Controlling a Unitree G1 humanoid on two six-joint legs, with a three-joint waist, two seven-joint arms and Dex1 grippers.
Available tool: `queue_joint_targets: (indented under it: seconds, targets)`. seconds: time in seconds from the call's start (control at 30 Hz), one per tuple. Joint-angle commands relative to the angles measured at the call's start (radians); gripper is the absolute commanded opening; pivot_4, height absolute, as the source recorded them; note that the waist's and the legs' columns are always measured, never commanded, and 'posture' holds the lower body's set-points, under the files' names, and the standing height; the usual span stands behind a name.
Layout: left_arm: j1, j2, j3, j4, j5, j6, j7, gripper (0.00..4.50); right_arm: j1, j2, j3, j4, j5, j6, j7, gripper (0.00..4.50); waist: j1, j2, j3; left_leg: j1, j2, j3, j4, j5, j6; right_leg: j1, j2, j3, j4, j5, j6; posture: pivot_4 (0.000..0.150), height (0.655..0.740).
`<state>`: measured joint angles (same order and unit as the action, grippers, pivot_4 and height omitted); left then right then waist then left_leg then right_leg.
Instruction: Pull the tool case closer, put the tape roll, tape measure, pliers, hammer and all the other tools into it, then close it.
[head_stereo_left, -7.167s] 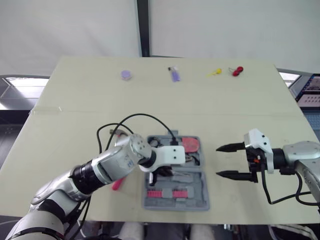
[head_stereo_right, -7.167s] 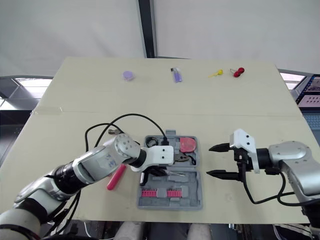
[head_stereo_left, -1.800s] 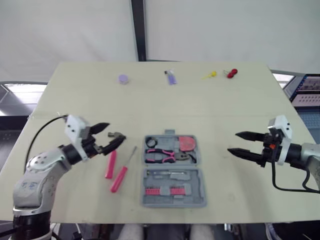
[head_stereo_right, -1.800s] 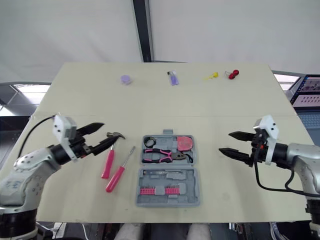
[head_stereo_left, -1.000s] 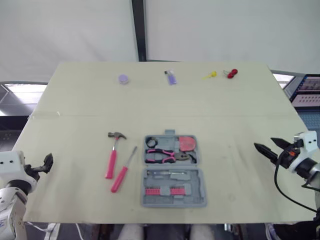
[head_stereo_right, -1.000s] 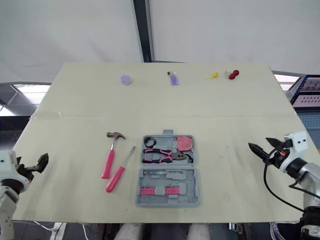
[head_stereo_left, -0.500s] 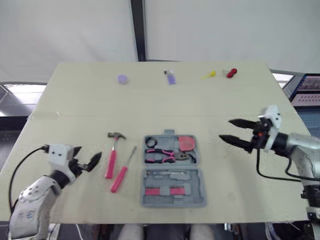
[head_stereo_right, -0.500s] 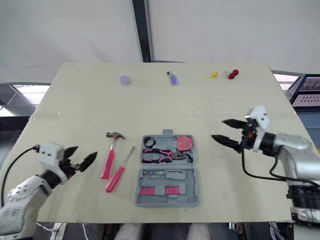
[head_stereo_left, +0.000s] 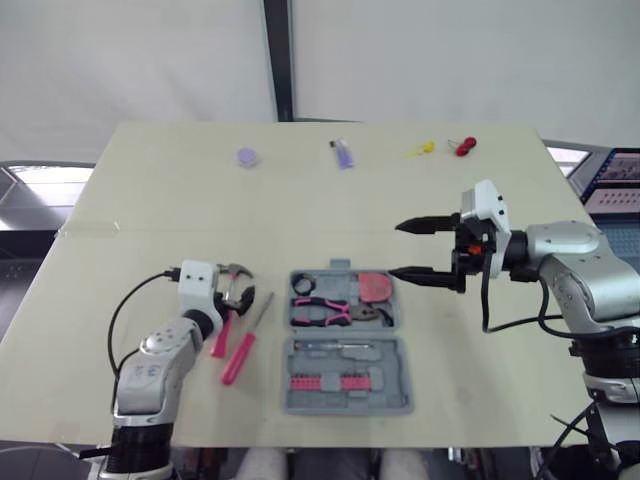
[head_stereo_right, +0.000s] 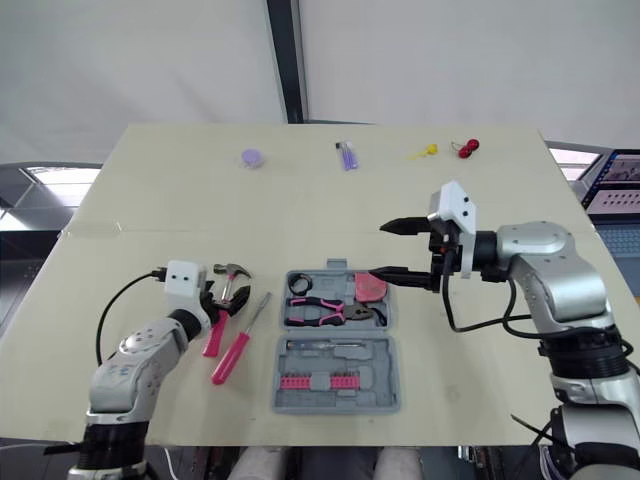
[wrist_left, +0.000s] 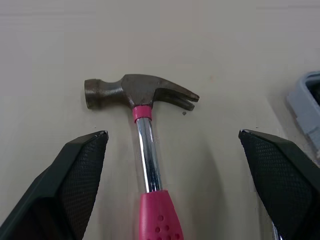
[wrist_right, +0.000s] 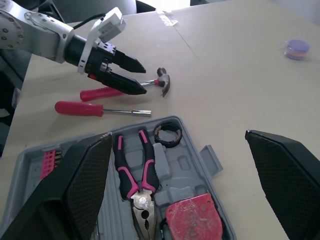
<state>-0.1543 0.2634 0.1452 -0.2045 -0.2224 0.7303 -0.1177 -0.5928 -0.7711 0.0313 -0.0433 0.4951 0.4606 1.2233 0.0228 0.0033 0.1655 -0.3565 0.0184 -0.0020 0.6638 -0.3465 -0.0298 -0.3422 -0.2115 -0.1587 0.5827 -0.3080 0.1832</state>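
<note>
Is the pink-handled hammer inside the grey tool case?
Out. The pink-handled hammer lies on the table beside the open grey plastic tool case.

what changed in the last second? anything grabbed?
Both arms swung back in from the sides. The left gripper now sits open astride the hammer, just below its head, not gripping. The right gripper came in, open, near the far right corner of the case. Nothing taken or released. Hammer, screwdriver, case and pliers unmoved.
</note>
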Motion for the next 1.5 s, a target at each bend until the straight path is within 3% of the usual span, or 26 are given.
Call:
queue_joint_targets:
  seconds: [0.03, 0.33, 0.43, 0.5, 1.33, 1.43, 1.5]
  targets:
    - [-0.017, -0.006, 0.006, -0.003, 0.024, 0.013, 0.034, 4.49, -0.023, -0.016, -0.017, -0.053, 0.021, 0.004, 0.027, 4.50, 0.000, 0.000, 0.000, 0.000, 0.000, 0.000, 0.000, 0.000, 0.000, 0.000, 0.000, 0.000, 0.000, 0.000, 0.000, 0.150, 0.7400]
    - [-0.055, -0.011, 0.002, 0.080, 0.052, 0.031, 0.061, 4.49, -0.037, -0.005, -0.015, -0.037, 0.011, 0.000, 0.028, 4.50, 0.001, 0.000, 0.000, 0.000, 0.000, 0.000, 0.000, 0.000, 0.000, 0.000, 0.000, 0.000, 0.000, 0.000, 0.000, 0.150, 0.7400]
    - [-0.061, 0.002, -0.022, 0.103, 0.078, 0.034, 0.060, 3.70, -0.038, -0.002, -0.014, -0.026, 0.006, -0.006, 0.026, 4.50, 0.001, 0.000, 0.000, 0.000, 0.000, 0.000, 0.000, 0.000, 0.000, 0.000, 0.000, 0.000, 0.000, 0.000, 0.000, 0.150, 0.7400]
    - [-0.063, 0.006, -0.035, 0.117, 0.090, 0.043, 0.056, 2.77, -0.039, -0.001, -0.015, -0.023, 0.005, -0.006, 0.026, 4.50, 0.002, 0.000, 0.000, 0.000, 0.000, 0.000, 0.000, 0.000, 0.000, 0.000, 0.000, 0.000, 0.000, 0.000, 0.000, 0.150, 0.7400]
    - [-0.115, -0.050, -0.036, 0.188, 0.117, 0.025, 0.059, 2.77, -0.049, -0.003, -0.013, -0.017, 0.011, 0.005, 0.029, 4.50, 0.006, 0.000, 0.000, 0.000, 0.000, 0.000, 0.001, 0.000, 0.000, 0.001, 0.000, 0.000, 0.000, 0.000, 0.000, 0.150, 0.7400]
    - [-0.119, -0.051, -0.035, 0.198, 0.124, 0.011, 0.064, 1.95, -0.044, -0.001, -0.012, -0.022, 0.010, 0.005, 0.026, 4.50, 0.006, 0.000, 0.000, 0.000, 0.000, 0.000, 0.001, 0.000, 0.000, 0.001, 0.000, 0.000, 0.000, 0.000, 0.000, 0.150, 0.7400]
    - [-0.126, -0.051, -0.035, 0.211, 0.127, 0.005, 0.061, 0.98, -0.043, 0.001, -0.012, -0.024, 0.011, 0.008, 0.023, 4.50, 0.007, 0.000, 0.000, 0.000, 0.000, 0.000, 0.001, 0.000, 0.000, 0.001, 0.000, 0.000, 0.000, 0.000, 0.000, 0.150, 0.7400]
